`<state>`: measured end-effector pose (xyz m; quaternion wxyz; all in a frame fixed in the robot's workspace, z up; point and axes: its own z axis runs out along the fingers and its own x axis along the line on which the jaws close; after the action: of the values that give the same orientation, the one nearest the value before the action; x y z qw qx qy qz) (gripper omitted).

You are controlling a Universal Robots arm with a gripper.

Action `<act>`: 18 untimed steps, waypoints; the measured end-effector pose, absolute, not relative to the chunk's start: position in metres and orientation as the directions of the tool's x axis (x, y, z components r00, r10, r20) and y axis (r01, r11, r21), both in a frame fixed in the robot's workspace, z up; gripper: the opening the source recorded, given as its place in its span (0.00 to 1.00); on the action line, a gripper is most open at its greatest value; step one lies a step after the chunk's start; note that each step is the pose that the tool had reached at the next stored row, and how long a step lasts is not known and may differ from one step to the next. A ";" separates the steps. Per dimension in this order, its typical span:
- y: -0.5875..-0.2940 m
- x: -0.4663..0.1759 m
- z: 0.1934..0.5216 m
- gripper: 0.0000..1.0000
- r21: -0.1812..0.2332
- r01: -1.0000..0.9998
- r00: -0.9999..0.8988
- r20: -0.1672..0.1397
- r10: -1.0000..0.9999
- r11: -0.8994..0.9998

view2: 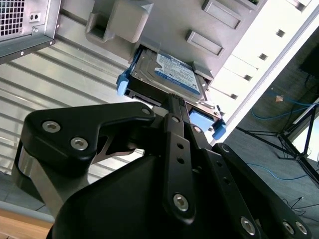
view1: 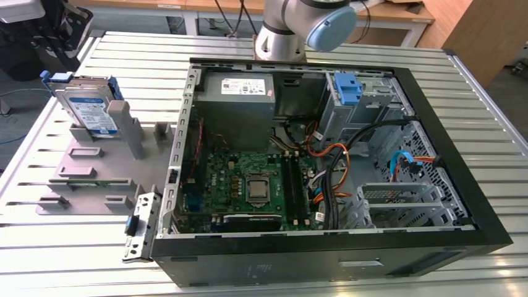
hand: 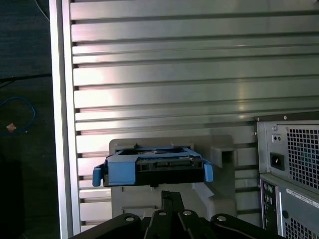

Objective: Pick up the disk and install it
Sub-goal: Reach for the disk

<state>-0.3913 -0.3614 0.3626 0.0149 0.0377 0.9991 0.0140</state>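
The arm point(view1: 285, 31) stands behind the case point(view1: 289, 260) in the exterior view. Its fingers point(hand: 167, 199) are pressed together on nothing (tips meeting) and aim at the disk point(hand: 154, 168). The disk stands on edge in a grey holder point(view1: 91, 179) on the surface point(view1: 247, 49), beside the case.

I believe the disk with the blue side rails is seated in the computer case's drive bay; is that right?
Not quite: the disk with blue side rails stands in the grey holder outside the computer case, as the exterior view shows.
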 end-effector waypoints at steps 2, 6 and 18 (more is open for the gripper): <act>-0.361 -0.391 0.362 0.11 0.029 0.075 -0.997 -0.028 0.076 0.997; -0.361 -0.391 0.362 0.11 0.028 0.075 -0.997 -0.021 0.076 0.997; -0.358 -0.391 0.355 0.11 0.028 0.075 -0.997 -0.021 0.076 0.997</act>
<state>-0.3914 -0.3585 0.3553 0.0109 0.0378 0.9991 0.0138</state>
